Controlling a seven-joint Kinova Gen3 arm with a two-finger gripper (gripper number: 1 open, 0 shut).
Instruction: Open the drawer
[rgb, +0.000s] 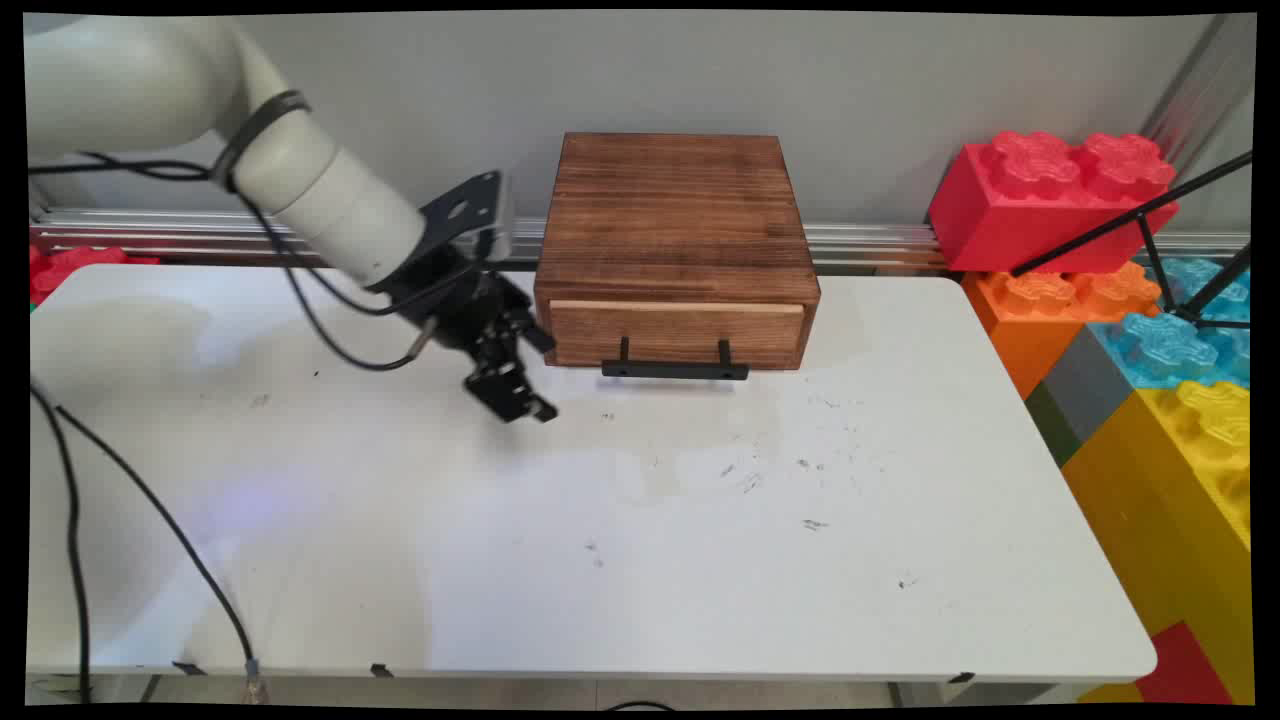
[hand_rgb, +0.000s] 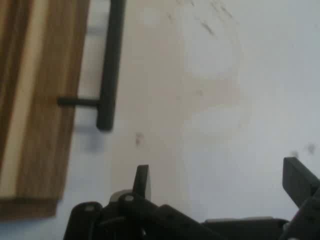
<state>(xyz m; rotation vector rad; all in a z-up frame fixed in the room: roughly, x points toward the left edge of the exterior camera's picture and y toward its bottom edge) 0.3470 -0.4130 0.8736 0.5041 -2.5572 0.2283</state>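
The arm (rgb: 300, 190) reaches in from the upper left of the main view and slants down toward the middle, its black gripper (rgb: 520, 385) hanging just left of the front of a wooden box (rgb: 675, 235) that sits at the back centre of the table (rgb: 640, 530). In the hand view the gripper (hand_rgb: 220, 182) is open: one finger (hand_rgb: 142, 181) rises at lower centre and the other (hand_rgb: 299, 181) at the lower right edge, well apart, with only bare, scuffed tabletop between them. It holds nothing. The box has a drawer (rgb: 676, 335) in its front face, closed flush, with a black bar handle (rgb: 675, 368) standing off it on two short posts. In the main view the gripper is near the handle's left end but apart from it, and whether it touches the box's left front corner I cannot tell. In the hand view the drawer front (hand_rgb: 35, 100) fills the left edge and the handle (hand_rgb: 111, 65) runs down the upper left, its end well above the nearer finger with table showing between. Black cables (rgb: 320, 300) loop under the arm, and another (rgb: 150, 520) trails across the lower left of the table. At the right of the main view stand big toy bricks: a red one (rgb: 1050, 200) on top, then orange (rgb: 1060, 300), blue (rgb: 1170, 345) and yellow (rgb: 1180, 480). A thin black tripod (rgb: 1150, 225) crosses in front of them.
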